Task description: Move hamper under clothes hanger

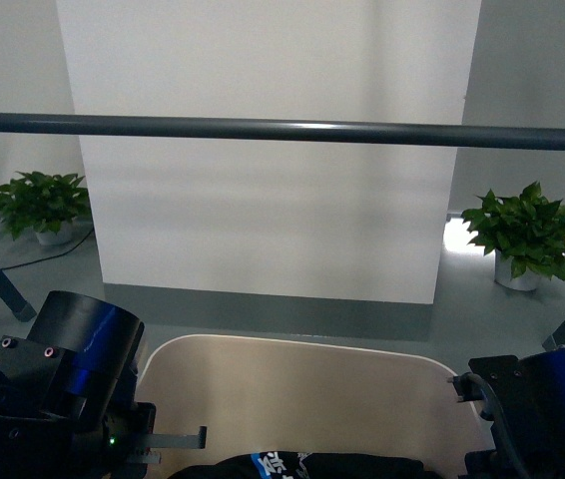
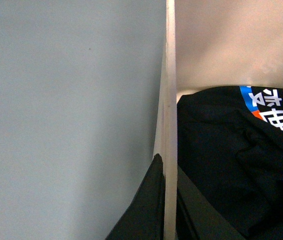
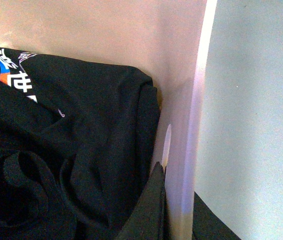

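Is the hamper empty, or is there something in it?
Not empty. A crumpled black garment with blue and white print lies inside the hamper, seen in both wrist views.

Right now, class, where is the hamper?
In the front view the hamper sits bottom centre between the left arm and right arm, lower in the picture than the clothes hanger bar, a black garment inside.

The hamper (image 1: 292, 389) is sitting on the floor right before the robot, with a garment (image 1: 302, 465) lying inside at its near end. The left gripper (image 2: 169, 200) is clamping its left wall, the right gripper (image 3: 179, 210) its right wall. The clothes hanger (image 1: 282, 129) is spanning left to right higher up, beyond the hamper. Behind it, a left plant (image 1: 43, 205) and a right plant (image 1: 524, 232) are standing on the floor.
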Controlling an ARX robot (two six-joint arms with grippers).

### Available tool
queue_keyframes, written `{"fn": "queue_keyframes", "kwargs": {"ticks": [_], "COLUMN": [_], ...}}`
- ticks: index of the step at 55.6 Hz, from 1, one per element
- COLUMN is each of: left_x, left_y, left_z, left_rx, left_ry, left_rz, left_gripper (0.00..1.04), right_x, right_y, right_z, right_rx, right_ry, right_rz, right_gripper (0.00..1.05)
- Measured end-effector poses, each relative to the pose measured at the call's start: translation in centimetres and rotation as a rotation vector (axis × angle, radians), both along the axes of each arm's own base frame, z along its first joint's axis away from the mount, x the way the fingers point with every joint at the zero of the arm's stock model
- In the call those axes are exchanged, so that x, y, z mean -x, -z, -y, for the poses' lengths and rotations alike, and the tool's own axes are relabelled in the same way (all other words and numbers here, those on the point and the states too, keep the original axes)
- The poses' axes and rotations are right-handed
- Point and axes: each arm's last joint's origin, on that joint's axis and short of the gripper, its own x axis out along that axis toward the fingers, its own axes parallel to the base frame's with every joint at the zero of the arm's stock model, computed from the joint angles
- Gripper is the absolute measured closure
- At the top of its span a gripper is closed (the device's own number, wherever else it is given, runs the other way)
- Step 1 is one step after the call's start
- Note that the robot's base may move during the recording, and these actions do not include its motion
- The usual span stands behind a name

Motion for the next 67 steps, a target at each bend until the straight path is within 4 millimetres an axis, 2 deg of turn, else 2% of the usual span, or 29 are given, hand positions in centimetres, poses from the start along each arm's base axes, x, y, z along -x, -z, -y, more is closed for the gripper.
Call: {"fn": "queue_keyframes", "kwargs": {"ticks": [40,43,44,46,49,60,67], "left_x": [0.1,0.0,-0.2,-0.4,-0.9,-3.0,-3.8], "left_y": [0.0,0.0,0.1,0.3,0.4,0.4,1.9], "left_z": [0.3,0.2,0.4,0.5,0.8,0.8,0.1], "left_rx": [0.005,0.001,-0.012,-0.013,-0.011,0.000,-0.006], "left_ry": [0.013,-0.042,-0.115,-0.156,-0.179,-0.197,-0.204], "left_rz": [-0.001,0.048,0.123,0.165,0.184,0.215,0.172], "left_gripper": [1.01,1.01,1.01,1.01,1.01,1.01,1.01], "right_x": [-0.1,-0.1,-0.2,-0.7,-1.3,-3.9,-4.9], "right_y": [0.0,0.0,0.3,0.4,0.5,0.4,2.0], "right_z": [0.3,0.3,0.3,0.2,0.1,-0.3,-0.4], "right_rx": [0.008,0.003,-0.044,-0.108,-0.156,-0.235,-0.294], "right_ry": [0.018,0.038,0.075,0.106,0.119,0.130,0.132], "right_rz": [0.002,0.027,0.113,0.187,0.224,0.206,0.112], "right_gripper": [1.02,1.02,1.02,1.02,1.02,1.02,1.02]}}
